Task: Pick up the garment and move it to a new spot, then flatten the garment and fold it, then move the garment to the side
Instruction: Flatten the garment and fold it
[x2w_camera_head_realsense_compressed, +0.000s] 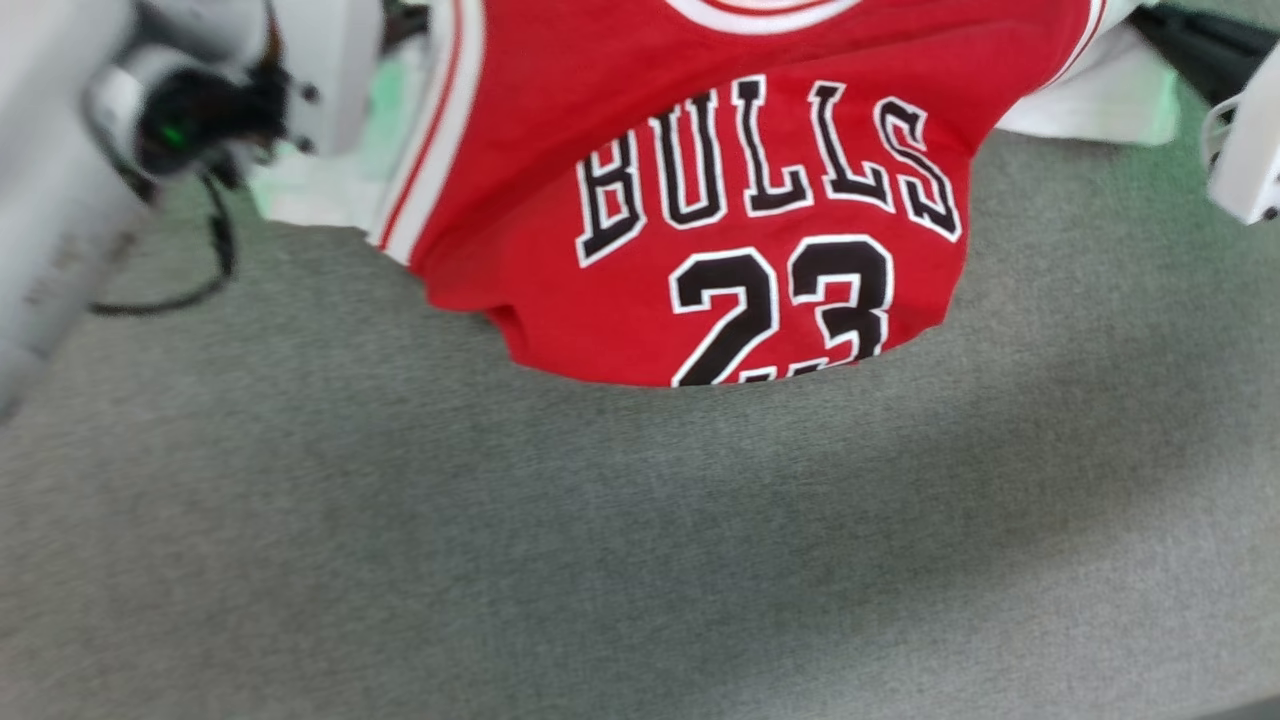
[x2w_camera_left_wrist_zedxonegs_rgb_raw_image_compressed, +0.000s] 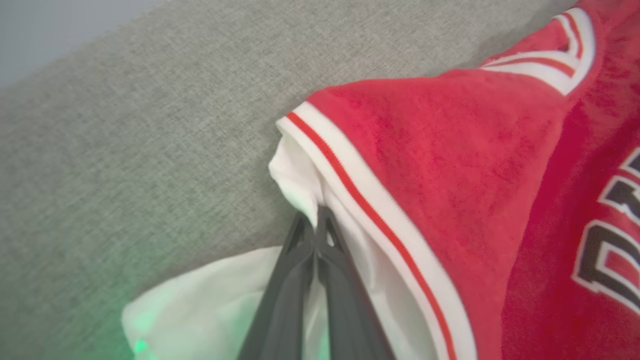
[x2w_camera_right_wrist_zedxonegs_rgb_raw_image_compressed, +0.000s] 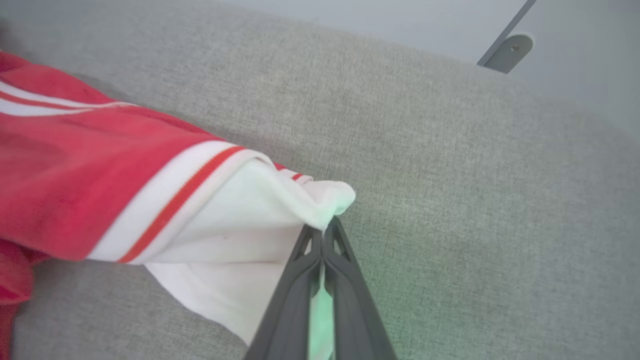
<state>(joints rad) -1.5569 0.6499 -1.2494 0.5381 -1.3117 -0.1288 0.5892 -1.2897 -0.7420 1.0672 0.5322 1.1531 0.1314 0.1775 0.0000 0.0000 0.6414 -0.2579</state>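
Garment (x2w_camera_head_realsense_compressed: 520, 260), white lining clamped in left gripper (x2w_camera_left_wrist_zedxonegs_rgb_raw_image_compressed: 316, 214), also right gripper (x2w_camera_right_wrist_zedxonegs_rgb_raw_image_compressed: 324, 227)

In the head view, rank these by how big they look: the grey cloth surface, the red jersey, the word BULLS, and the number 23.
1. grey cloth surface
2. red jersey, cut off by the top edge
3. word BULLS
4. number 23, smallest, though its lower part curls under out of sight

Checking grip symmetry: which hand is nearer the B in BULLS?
Left. The left hand pinches the garment on the side of the B; the right hand pinches it beyond the S.
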